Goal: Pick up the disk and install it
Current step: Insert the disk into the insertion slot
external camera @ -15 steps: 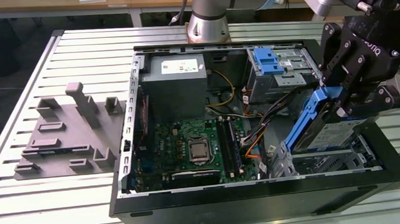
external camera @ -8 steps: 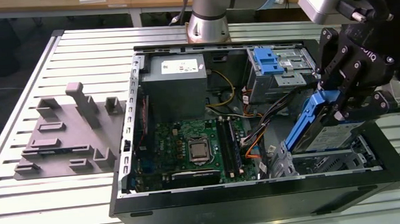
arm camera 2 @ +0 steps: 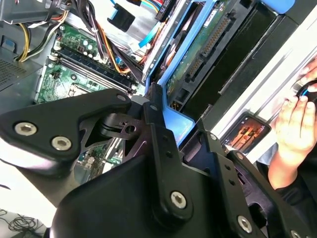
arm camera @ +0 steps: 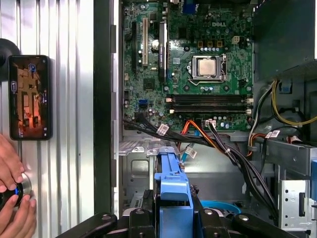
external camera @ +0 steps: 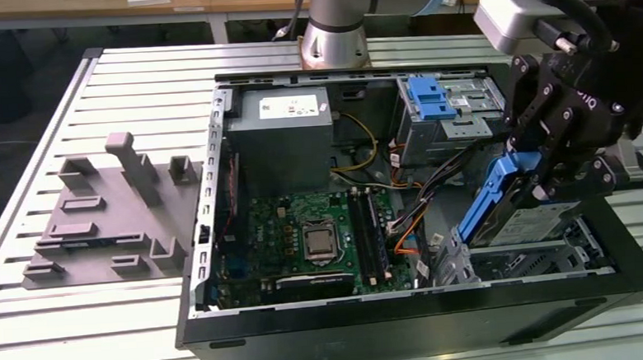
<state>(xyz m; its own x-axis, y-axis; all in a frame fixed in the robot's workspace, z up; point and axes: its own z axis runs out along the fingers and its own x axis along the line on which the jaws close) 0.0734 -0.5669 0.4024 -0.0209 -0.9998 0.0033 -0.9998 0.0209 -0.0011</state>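
1. The gripper [external camera: 533,184] is clamped on the disk [external camera: 513,219], its black fingers pinching the blue bracket; both wrist views show that grip too.
2. The disk hangs tilted on edge at the exterior view's right, over the lower right corner of the open case [external camera: 417,315], just above a metal cage there.
3. In the first wrist view the disk [arm camera: 172,183] points edge-on toward the case floor, with the gripper [arm camera: 173,220] around it.
4. The case lies on a slatted table [external camera: 129,83].
5. Inside, the motherboard [external camera: 314,238] sits at centre, the power supply [external camera: 286,140] above it, and a blue latch [external camera: 433,98] tops the drive bay [external camera: 467,119] at upper right.
6. A grey fixture [external camera: 114,211] rests on the table at the exterior view's left.
7. In the first wrist view, a phone [arm camera: 29,96] lies on the table beside the case, near a hand [arm camera: 12,198].
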